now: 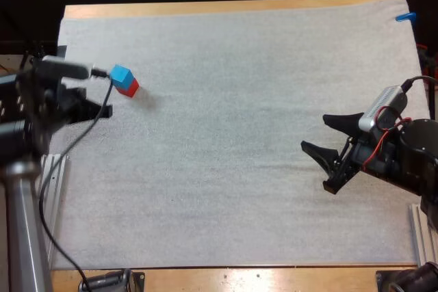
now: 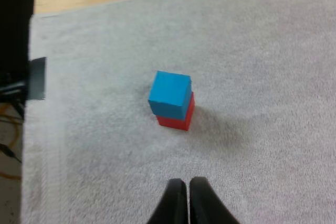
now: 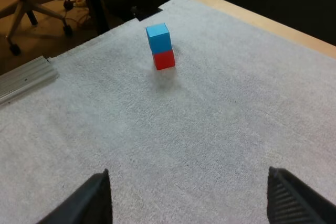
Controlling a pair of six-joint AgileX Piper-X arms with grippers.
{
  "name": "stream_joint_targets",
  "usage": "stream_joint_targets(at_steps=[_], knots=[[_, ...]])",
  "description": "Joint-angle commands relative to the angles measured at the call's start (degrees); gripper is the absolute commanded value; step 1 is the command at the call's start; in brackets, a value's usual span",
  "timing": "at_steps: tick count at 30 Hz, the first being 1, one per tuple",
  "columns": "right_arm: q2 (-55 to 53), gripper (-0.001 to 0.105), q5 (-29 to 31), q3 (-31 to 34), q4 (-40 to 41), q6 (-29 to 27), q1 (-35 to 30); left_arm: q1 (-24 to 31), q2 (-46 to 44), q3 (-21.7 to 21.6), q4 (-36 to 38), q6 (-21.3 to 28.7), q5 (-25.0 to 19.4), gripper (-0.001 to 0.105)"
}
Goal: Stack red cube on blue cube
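In the high view my right pincer (image 1: pixel 315 133) is hanging with its fingers spread and nothing between them, and the blue cube (image 1: pixel 121 74) is sitting on the red cube (image 1: pixel 129 88) well apart from it, far across the white mat (image 1: pixel 239 169) on my left side. In the left wrist view my left pincer (image 2: pixel 182 182) is pressing its fingertips together on nothing, with the pair straight ahead of the tips and near. The order is the reverse of what I am after, so I judge that I should open here, take the blue cube by its flat sides, set it down, then bring the red one over. In the right wrist view the stack's long axis is running upright, the blue cube turned slightly against the red.
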Motion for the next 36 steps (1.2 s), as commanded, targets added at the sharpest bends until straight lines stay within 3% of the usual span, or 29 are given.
stream_joint_targets(at_steps=[1, 4, 8, 14, 17, 23, 30, 36], knots=[[-0.13, 0.061, -0.05, -0.53, -0.35, 0.45, 0.08, -0.73, 2.21, -1.82, 0.74, 0.57, 0.26, 0.000], [-0.13, 0.061, -0.05, -0.53, -0.38, 2.15, 0.08, -1.31, 8.42, -5.69, 1.53, 1.43, -0.23, 0.000], [-0.13, 0.061, -0.05, -0.53, -0.38, 2.20, 0.08, -1.31, 16.19, -11.57, 1.95, 5.97, -7.09, 0.000], [-0.13, 0.061, -0.05, -0.53, -0.16, 2.20, 0.08, -1.31, 24.27, -17.91, 1.54, 10.57, -8.66, 0.000], [-0.13, 0.061, 0.40, -0.53, 0.47, 2.20, 0.08, -1.31, 27.67, -19.81, 2.09, 14.52, -11.25, 0.000], [-0.13, 0.061, 1.31, -0.53, 0.51, 2.20, 0.08, -1.31, 33.33, -20.88, 1.78, 23.91, -11.89, 0.000], [-0.13, 0.061, 1.64, -0.53, 0.51, 2.20, 0.08, -1.31, 39.85, -23.12, 1.51, 24.58, -14.37, 0.000], [-0.13, 0.061, 3.01, -0.53, 0.51, 2.20, 0.08, -1.31, 45.42, -28.54, 1.19, 23.17, -15.73, 0.000]])
